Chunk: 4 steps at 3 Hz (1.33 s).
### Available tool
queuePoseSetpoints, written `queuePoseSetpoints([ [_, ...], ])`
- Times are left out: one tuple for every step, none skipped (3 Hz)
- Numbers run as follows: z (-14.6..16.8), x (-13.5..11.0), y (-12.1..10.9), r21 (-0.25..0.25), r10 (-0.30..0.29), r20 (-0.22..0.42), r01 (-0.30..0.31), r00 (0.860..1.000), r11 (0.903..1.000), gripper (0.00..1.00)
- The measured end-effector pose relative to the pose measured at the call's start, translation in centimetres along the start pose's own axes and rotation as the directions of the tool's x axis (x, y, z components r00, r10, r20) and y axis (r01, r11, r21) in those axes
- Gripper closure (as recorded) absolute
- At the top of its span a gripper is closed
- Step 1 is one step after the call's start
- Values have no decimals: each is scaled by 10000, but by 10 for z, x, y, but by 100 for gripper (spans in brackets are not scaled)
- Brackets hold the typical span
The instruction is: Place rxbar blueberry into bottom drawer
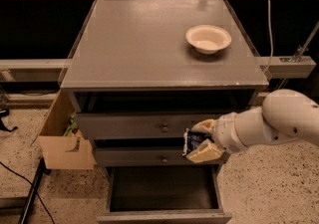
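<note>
**Bar clamped in gripper, held in front of the upper drawers, above the open bottom drawer**

I have the gripper (197,142) coming in from the right on the white arm (279,121); it sits in front of the cabinet face, level with the gap between the top drawer (129,126) and middle drawer (134,157); its two cream fingers (205,152) are closed onto the rxbar blueberry (190,141), one above and one below; the bar stands roughly on edge, dark blue wrapper facing left toward the round knobs (164,128).

The bottom drawer (159,188) is pulled out toward me, dark interior exposed; the bar is above its right half, clear of it and not inside; the top drawer is also pulled out a little, with a dark gap under the cabinet top (144,44).

A cream bowl (208,38) sits on the top near the right rear; a cardboard box (62,141) stands on the floor against the cabinet's left side; a dark cable (20,183) runs across the floor at lower left.
</note>
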State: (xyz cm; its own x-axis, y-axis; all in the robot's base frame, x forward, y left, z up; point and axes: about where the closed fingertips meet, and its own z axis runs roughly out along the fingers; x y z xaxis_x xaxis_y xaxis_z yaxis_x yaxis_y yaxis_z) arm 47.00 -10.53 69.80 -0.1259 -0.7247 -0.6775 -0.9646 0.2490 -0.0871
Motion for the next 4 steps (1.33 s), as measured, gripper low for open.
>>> queuePoseSetpoints([
  [33,53,14,79,-53,245,51,9997,10000,100],
  [60,89,22,104,-91,306,88,9995,9999,100],
  [60,89,22,104,-92,307,88,9995,9999,100],
  [82,102,20,134,-225,393,220,9990,9997,100],
])
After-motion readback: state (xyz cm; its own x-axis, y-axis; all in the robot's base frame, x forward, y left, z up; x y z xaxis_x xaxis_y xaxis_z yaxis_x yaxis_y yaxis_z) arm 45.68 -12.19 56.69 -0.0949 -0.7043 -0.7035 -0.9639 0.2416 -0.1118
